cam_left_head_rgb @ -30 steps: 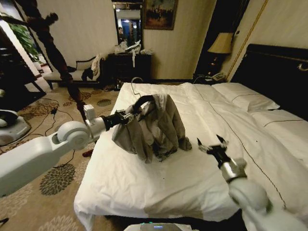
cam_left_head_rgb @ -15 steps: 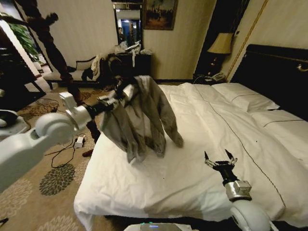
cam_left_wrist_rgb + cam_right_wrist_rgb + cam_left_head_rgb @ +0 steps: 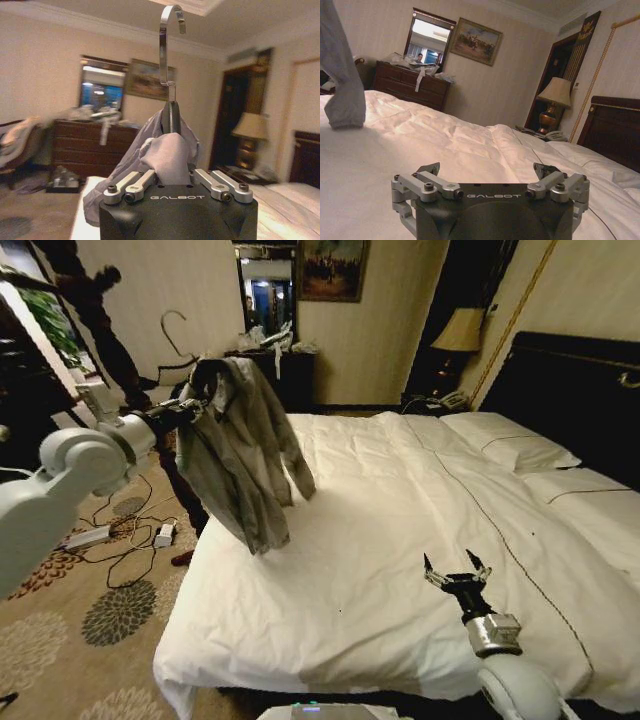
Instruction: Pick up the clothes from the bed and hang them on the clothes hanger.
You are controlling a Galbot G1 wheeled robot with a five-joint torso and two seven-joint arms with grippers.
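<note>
so, quick rundown of this moment:

step in hand: looks like the shirt (image 3: pixel 243 445) is already draped on the hanger (image 3: pixel 178 332) and the whole thing is being carried, so i'd guess the pick-up part is done and it's now the "take it somewhere to hang" part.

left gripper: the left gripper (image 3: pixel 193 400) is out over the floor just beside the left edge of the bed (image 3: pixel 400 570), clamped on the shirt and hanger where they meet. in the left wrist view its fingers (image 3: pixel 131 182) are closed in on the grey cloth, with the metal hook standing straight up above.

shirt: hanging free, sleeves and hem dangling; the lowest bit sits over the bed's left edge, can't tell if it brushes the duvet.

right gripper: the right gripper (image 3: pixel 458 578) is parked low over the near part of the bed, fingers spread wide, holding nothing.

next move: my guess is it needs a rail or rod to catch that hook on, keeping the hook upright so the shirt doesn't slide off a shoulder.

hard to see: the black body of the hanger is mostly buried under the shirt, just a dark neck in the left wrist view. there's a dark wooden stand with a bar to hang it on, just past the left gripper. room's dim on the left.
</note>
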